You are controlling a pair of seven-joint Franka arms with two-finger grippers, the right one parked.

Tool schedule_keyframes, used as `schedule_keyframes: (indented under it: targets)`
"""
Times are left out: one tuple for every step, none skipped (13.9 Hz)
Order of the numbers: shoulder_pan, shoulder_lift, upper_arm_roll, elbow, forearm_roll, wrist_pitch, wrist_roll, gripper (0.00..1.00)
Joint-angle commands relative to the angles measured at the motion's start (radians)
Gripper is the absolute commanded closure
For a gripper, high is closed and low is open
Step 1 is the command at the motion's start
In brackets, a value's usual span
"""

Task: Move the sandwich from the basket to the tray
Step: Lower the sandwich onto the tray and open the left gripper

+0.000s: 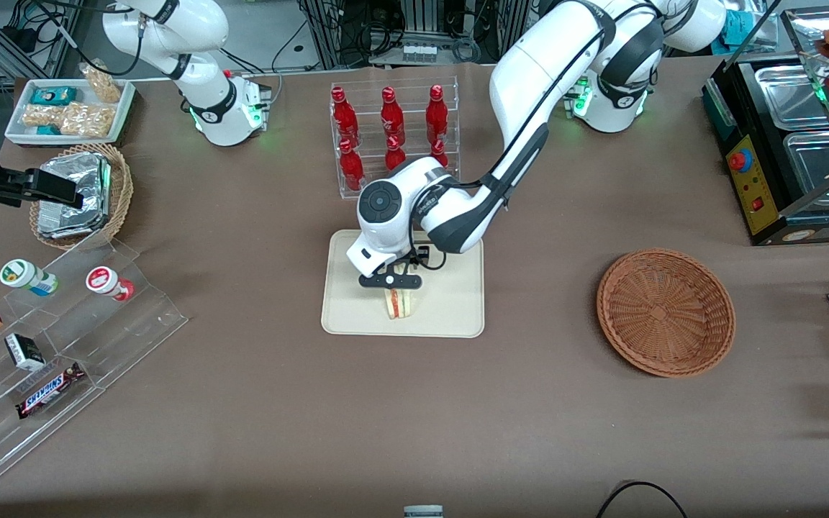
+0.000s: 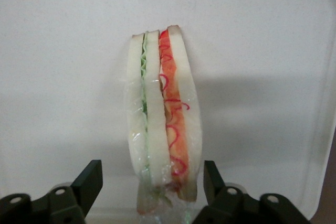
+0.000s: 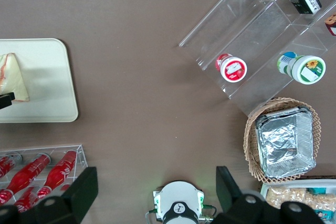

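Note:
The sandwich point(image 1: 400, 303) stands on its edge on the cream tray point(image 1: 450, 309), near the tray's middle. My left gripper point(image 1: 399, 282) is just above it, open. In the left wrist view the sandwich point(image 2: 163, 114) shows pale bread with green and orange-red layers in clear wrap on the tray point(image 2: 262, 51). The gripper point(image 2: 152, 174) straddles its near end, and both fingers point(image 2: 90, 182) stand apart from the bread. The reddish-brown basket point(image 1: 665, 311) lies empty toward the working arm's end. The right wrist view shows the sandwich point(image 3: 13, 80) on the tray point(image 3: 47, 93).
A clear rack of red bottles point(image 1: 393, 137) stands just farther from the front camera than the tray. A tan basket of foil packs point(image 1: 91, 191), a white snack tray point(image 1: 69, 108) and an acrylic display stand point(image 1: 62, 338) lie toward the parked arm's end. A food warmer point(image 1: 796, 144) stands at the working arm's end.

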Motion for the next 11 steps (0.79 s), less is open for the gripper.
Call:
schedule_keyframes:
  targets:
    - [0.009,-0.045,0.009,0.019,-0.014,-0.093,-0.037,0.00]
    - [0.032,-0.069,0.009,0.021,-0.040,-0.132,-0.046,0.00]
    - [0.049,-0.103,0.010,0.021,-0.067,-0.168,-0.072,0.00]
    - [0.058,-0.141,0.015,0.021,-0.068,-0.225,-0.093,0.00]
    - [0.072,-0.184,0.031,0.021,-0.071,-0.320,-0.109,0.00]
    - [0.090,-0.219,0.047,0.021,-0.072,-0.401,-0.118,0.00]
    - [0.106,-0.261,0.061,0.019,-0.063,-0.475,-0.115,0.00]
    - [0.126,-0.288,0.068,0.018,-0.063,-0.514,-0.106,0.00]
    - [0.164,-0.314,0.071,0.016,-0.065,-0.544,-0.097,0.00]
    - [0.210,-0.345,0.071,0.015,-0.069,-0.584,-0.050,0.00]
    - [0.250,-0.377,0.071,0.009,-0.066,-0.622,0.059,0.00]
